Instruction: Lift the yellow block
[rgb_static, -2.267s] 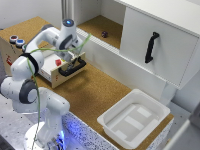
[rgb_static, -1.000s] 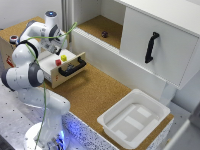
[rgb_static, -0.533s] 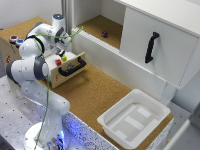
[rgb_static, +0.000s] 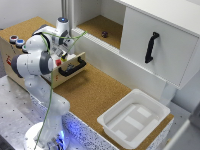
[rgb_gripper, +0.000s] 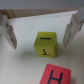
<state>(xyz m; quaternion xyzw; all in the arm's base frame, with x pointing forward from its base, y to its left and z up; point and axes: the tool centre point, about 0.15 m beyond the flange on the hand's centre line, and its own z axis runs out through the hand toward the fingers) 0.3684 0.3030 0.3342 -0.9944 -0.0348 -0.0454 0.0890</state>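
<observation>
Seemingly the approach step is under way: the arm reaches over an open wooden drawer (rgb_static: 70, 67) with a black handle at the exterior view's left, and the lift has not yet begun. Seen from the wrist camera, the yellow block (rgb_gripper: 47, 44) — a small bright cube with dark markings on its top and front faces — sits on a pale surface, squarely between the two fingers of the tool (rgb_gripper: 41, 31). A red block (rgb_gripper: 57, 75) with a dark letter on it lies just beside the yellow one, apart from both fingers. The tool is spread wide and holds nothing; each finger stands clear of the block's sides, with visible gaps on both flanks. From the exterior view the tool itself is visible above the drawer, and the block can be made out beneath it. Next, by my judgement, the tool must descend around the yellow block, close on its sides — avoiding the red neighbour — then rise.
</observation>
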